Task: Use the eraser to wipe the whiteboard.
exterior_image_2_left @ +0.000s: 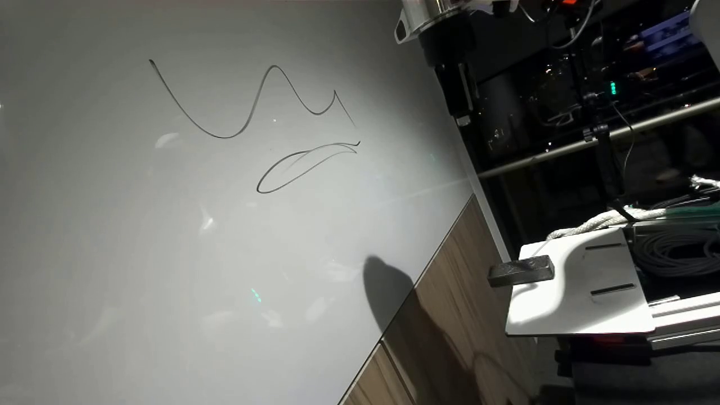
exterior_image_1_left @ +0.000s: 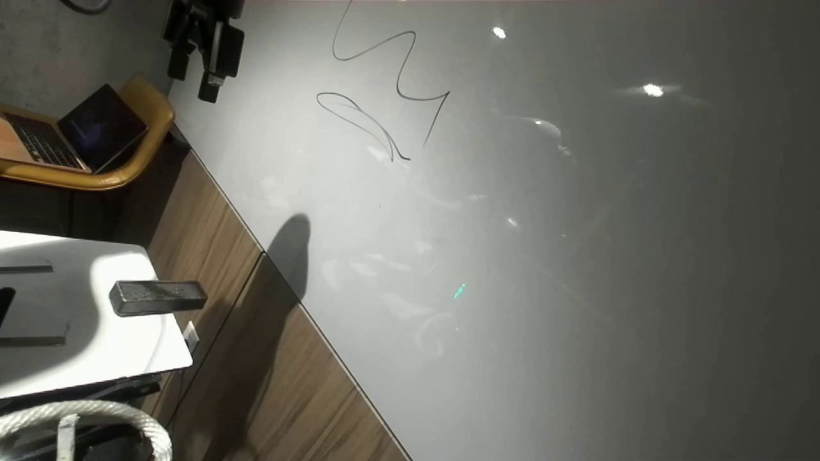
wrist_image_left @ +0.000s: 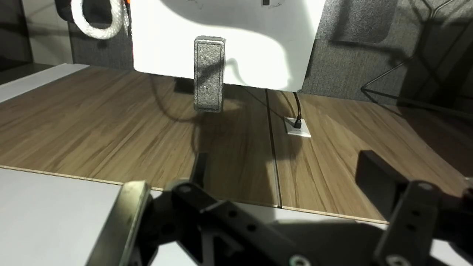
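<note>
In the wrist view, the hand (wrist_image_left: 284, 173) holds nothing, its jaws spread wide. At eleven o'clock, well apart, lies the eraser (wrist_image_left: 208, 74), long axis twelve to six, its six-o'clock end overhanging the tabletop (wrist_image_left: 255, 44).

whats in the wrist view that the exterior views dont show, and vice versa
Only the wrist view: the black plug. Its white outlet seems visible in an exterior view too.
Only the exterior views: in both, dark scribbled lines on the whiteboard; in an exterior view, an open laptop on a yellow chair.
Shared: the eraser jutting past the edge of the white tabletop, the wood panelling, the whiteboard, and the pincer, open in the wrist view.
</note>
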### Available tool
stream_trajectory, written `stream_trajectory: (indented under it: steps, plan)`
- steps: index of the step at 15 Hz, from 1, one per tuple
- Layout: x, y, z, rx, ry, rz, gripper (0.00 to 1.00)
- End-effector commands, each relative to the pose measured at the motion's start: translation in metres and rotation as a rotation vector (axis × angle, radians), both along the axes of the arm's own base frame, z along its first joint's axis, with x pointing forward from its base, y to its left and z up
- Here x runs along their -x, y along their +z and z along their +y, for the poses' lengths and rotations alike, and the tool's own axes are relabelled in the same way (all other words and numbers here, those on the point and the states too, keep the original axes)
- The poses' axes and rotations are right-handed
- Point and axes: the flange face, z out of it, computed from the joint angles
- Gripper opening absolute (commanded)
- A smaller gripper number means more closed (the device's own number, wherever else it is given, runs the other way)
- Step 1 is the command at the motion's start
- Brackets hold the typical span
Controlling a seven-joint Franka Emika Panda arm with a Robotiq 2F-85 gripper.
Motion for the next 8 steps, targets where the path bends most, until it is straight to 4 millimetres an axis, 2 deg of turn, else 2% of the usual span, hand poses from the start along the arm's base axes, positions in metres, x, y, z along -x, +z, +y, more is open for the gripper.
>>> stream_trajectory:
  steps: [1, 5, 8]
  plan:
    - [0.000, 0.001, 0.000, 0.000, 0.000, 0.001, 1.00]
    - [0.000, 0.001, 0.000, 0.000, 0.000, 0.001, 1.00]
    - [0.003, -0.012, -0.012, 0.023, -0.008, -0.010, 1.00]
